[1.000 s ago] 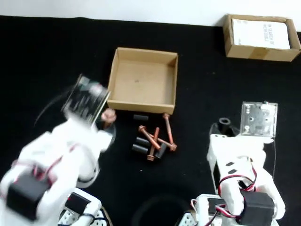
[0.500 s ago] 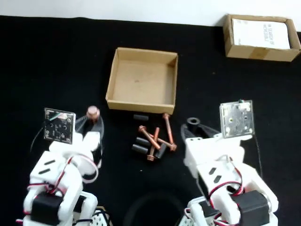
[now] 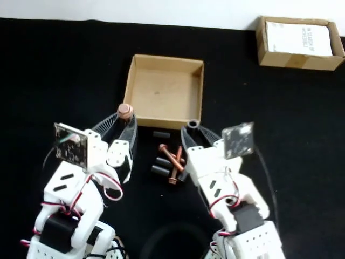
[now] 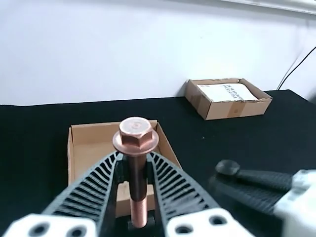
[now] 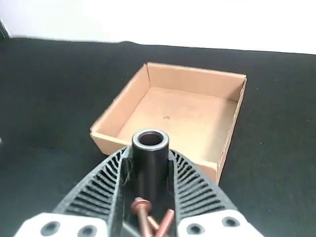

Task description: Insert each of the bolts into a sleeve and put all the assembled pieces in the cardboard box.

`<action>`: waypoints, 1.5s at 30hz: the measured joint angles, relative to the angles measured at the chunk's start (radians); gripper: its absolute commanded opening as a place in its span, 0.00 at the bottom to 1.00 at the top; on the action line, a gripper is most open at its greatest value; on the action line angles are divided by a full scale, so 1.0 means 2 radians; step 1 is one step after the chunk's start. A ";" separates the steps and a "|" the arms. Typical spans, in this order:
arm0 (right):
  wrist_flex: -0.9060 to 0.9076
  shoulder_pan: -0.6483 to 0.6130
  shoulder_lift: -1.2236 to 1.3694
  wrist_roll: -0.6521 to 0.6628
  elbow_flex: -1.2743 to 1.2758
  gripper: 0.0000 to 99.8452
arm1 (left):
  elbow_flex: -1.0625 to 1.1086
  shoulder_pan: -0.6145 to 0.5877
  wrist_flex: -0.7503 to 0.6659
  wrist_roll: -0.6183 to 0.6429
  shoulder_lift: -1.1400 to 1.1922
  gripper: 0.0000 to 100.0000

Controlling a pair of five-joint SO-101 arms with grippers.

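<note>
My left gripper [image 3: 124,116] [image 4: 136,158] is shut on a copper bolt [image 3: 125,111] [image 4: 136,168], held upright with its hex head up, just off the cardboard box's [image 3: 139,120] [image 4: 76,148] near left corner. My right gripper [image 3: 193,130] [image 5: 149,163] is shut on a black sleeve [image 3: 193,125] [image 5: 149,153], upright with its bore facing up, at the box's [image 5: 118,140] near right corner. On the table between the arms lie four bolts [image 3: 173,157] [image 5: 150,219] and several loose black sleeves [image 3: 161,164].
A second cardboard box [image 3: 267,54] [image 4: 197,101] holding a white paper stands at the far right of the black table [image 3: 64,70]. The right arm's gripper [image 4: 247,180] shows in the left wrist view, close beside the bolt.
Both arms swung inward toward the middle of the table. The left gripper carried its bolt up to the box's front edge, and the right gripper brought its sleeve left beside it.
</note>
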 measured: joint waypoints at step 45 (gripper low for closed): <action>-0.130 0.000 -0.012 0.018 0.086 0.01 | -0.297 0.135 -0.049 0.031 0.511 0.01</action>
